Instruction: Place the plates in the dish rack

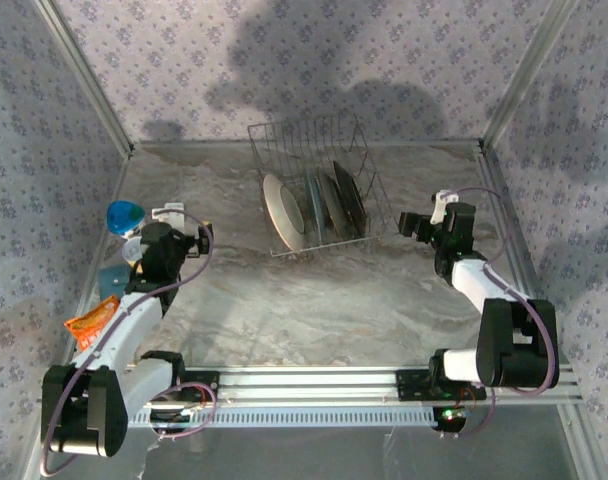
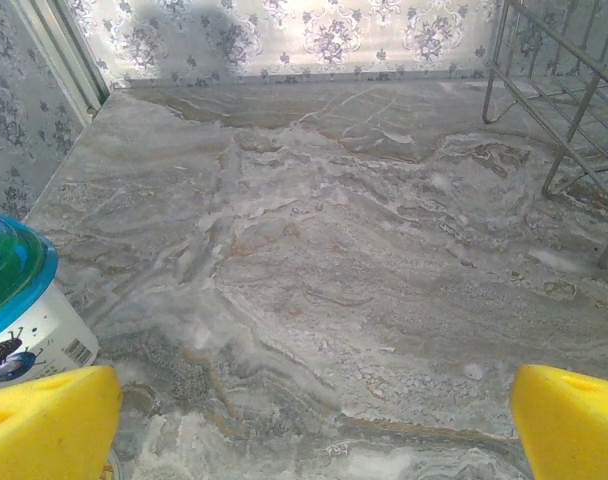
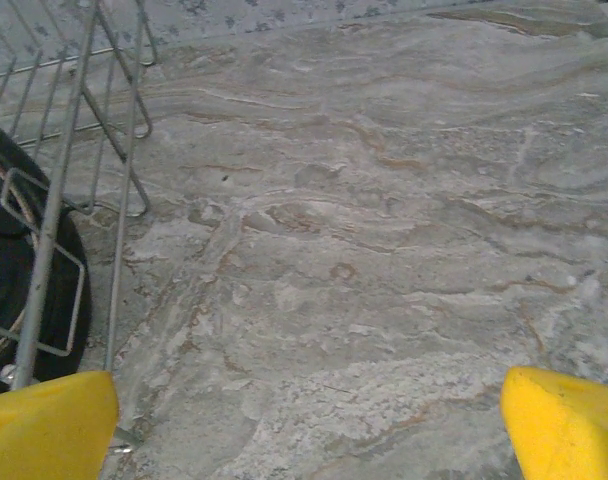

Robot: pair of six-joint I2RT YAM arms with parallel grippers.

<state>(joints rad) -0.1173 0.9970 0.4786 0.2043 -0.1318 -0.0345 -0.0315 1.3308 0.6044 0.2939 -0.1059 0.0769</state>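
- While my arms reach over the marbled table point(image 1: 284, 310), my left claw point(image 2: 309, 435) hangs released, its yellow fingertips point(image 2: 44, 425) spread wide above bare stone, grasping nothing.
- My right claw point(image 3: 304, 435) is spread just as wide and is empty above the tabletop.
- Just beside my left fingertip stands a white tub with a blue lid point(image 2: 14, 300).
- At the left of my right wrist's view, the wire dish rack point(image 3: 84, 130) holds a glossy black plate point(image 3: 4, 270) on edge.
- Seen from above, the plates point(image 1: 319, 205) stand in a row inside the rack, mid-table between both claws, with the cream plate point(image 1: 282, 212) leftmost.
- An orange packet point(image 1: 92, 322) lies beside my left arm.
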